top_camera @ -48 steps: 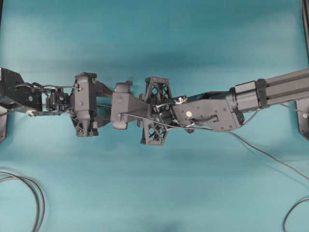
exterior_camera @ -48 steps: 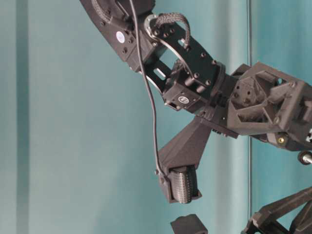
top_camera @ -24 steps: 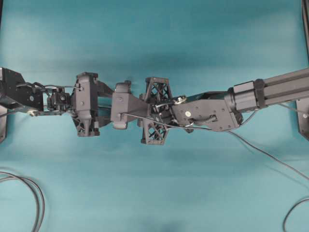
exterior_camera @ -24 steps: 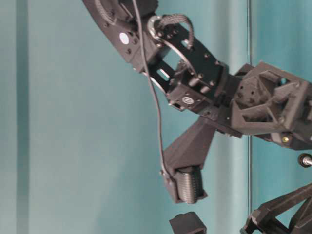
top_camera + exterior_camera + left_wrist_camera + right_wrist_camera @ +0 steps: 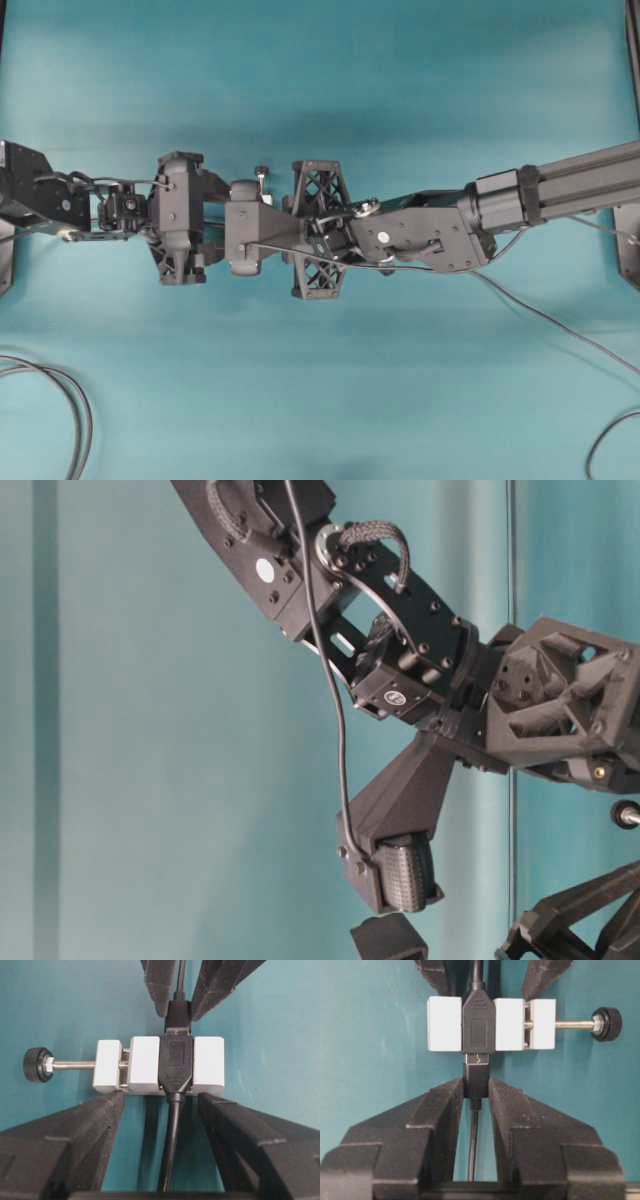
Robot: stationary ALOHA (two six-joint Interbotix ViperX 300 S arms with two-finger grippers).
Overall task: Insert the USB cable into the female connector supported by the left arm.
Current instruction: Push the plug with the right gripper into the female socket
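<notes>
A plain teal table (image 5: 320, 80) is lying under both arms, with loose cables (image 5: 60, 400) trailing at its corners; the wrist views are showing what the overhead hides: the left gripper (image 5: 160, 1102), jaws spread wide, is cradling the black female connector (image 5: 175, 1065); the right gripper (image 5: 476, 1090) is clenching the USB cable (image 5: 475, 1082), its plug meeting the socket.

Teal tabletop (image 5: 320, 60), looped black cables (image 5: 70, 400) at its lower left corner.
</notes>
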